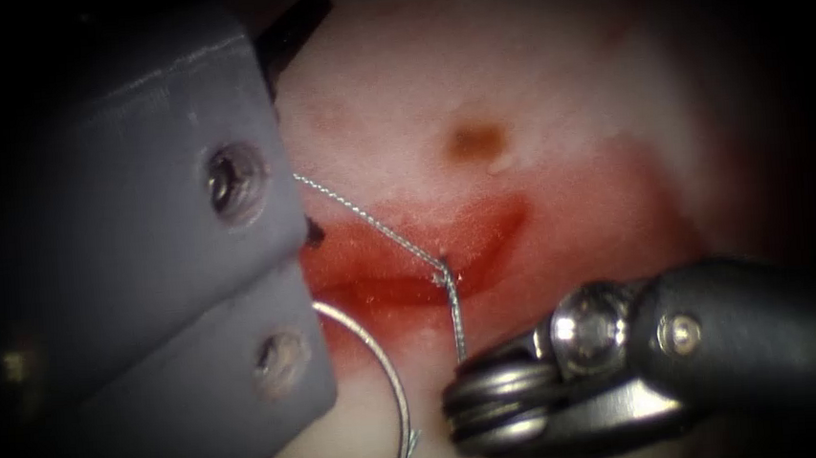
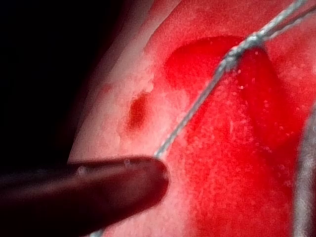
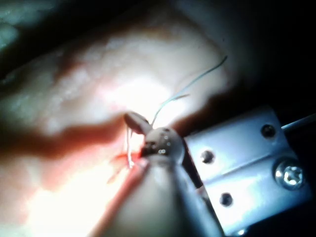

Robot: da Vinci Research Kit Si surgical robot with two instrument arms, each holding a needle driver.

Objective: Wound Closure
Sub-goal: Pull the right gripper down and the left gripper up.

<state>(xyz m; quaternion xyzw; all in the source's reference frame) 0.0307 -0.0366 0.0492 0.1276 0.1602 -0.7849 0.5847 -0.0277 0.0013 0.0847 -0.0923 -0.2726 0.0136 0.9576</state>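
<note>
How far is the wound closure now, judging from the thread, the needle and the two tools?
Done: the thread already passes through the tissue at the cut, so one bite is placed. In hand: the left tool has one strand between its open jaws, not yet gripped; another strand runs down to the right tool. The needle lies free, out of the tissue, below the cut. Left: the cut still gapes, with red fluid inside it.
</note>
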